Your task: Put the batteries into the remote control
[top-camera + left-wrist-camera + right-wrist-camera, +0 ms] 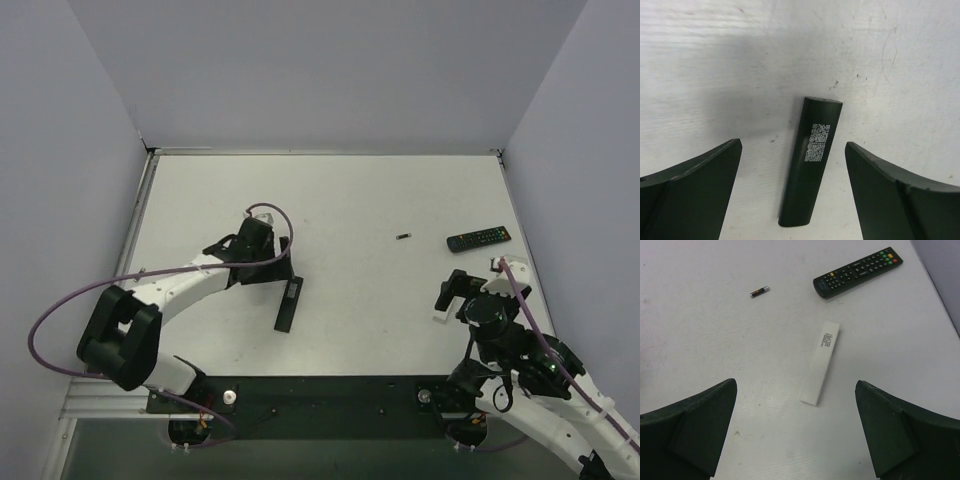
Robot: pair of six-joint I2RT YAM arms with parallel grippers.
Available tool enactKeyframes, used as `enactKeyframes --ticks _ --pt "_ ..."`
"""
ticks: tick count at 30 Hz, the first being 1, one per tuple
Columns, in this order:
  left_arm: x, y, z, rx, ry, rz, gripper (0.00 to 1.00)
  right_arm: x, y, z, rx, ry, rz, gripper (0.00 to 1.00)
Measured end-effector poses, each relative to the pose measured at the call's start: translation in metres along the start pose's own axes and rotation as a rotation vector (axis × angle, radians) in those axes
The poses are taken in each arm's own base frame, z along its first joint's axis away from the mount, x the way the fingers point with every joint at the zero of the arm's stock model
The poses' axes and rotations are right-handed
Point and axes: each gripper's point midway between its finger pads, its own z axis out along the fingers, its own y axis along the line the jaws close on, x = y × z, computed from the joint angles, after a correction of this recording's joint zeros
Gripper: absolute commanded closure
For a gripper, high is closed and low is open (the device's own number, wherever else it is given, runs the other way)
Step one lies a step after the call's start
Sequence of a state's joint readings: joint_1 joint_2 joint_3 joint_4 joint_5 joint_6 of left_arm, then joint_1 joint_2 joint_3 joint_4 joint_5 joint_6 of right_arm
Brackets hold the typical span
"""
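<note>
The left hand [792, 145] hung wide over the dark slim bar [812, 165]; the right hand [795, 384], also wide, would best straddle the battery [759, 291] squarely.

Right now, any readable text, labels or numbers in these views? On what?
Nothing can be quoted.
Dark slim bar: two QR-style codes on a sticker, no legible words.
White slim bar: printed label, too small to read.
Black remote: button legends too small to read.
Battery: markings blurred.
</note>
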State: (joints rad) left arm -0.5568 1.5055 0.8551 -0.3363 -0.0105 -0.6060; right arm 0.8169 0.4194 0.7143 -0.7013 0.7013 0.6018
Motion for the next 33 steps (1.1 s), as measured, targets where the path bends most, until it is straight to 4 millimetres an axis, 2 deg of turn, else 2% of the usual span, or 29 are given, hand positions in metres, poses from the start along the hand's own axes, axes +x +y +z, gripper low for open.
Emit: enactKeyframes --ticks 4,9,12,15,18,21,23,28,33 --pt "-0.044 0.015 -0.048 -0.013 -0.182 -0.058 0.03 -0.011 -0.029 -0.011 0.061 -0.092 0.082 0.00" --pt "-0.096 0.032 -0.142 -0.016 -0.524 -0.099 0.03 -0.022 -0.056 -0.024 0.094 -0.191 0.176 0.00" --pt "-0.111 0.040 -0.202 -0.006 -0.730 -0.102 0.03 -0.025 -0.068 -0.029 0.112 -0.228 0.206 0.00" --pt "-0.114 0.053 -0.257 -0.003 -0.926 -0.118 0.03 -0.027 -0.076 -0.032 0.130 -0.249 0.219 0.00" --pt "-0.108 0.069 -0.296 -0.011 -1.078 -0.133 0.03 -0.031 -0.081 -0.036 0.140 -0.262 0.229 0.00" --pt "-0.102 0.083 -0.318 -0.031 -1.177 -0.147 0.03 -0.036 -0.084 -0.040 0.143 -0.276 0.244 0.00" --pt "-0.097 0.091 -0.323 -0.049 -1.213 -0.150 0.03 -0.040 -0.086 -0.042 0.141 -0.282 0.253 0.00" --pt "-0.088 0.104 -0.319 -0.091 -1.247 -0.142 0.03 -0.045 -0.087 -0.045 0.136 -0.293 0.261 0.00" --pt "-0.085 0.109 -0.309 -0.119 -1.236 -0.125 0.03 -0.046 -0.085 -0.044 0.116 -0.292 0.246 0.00"
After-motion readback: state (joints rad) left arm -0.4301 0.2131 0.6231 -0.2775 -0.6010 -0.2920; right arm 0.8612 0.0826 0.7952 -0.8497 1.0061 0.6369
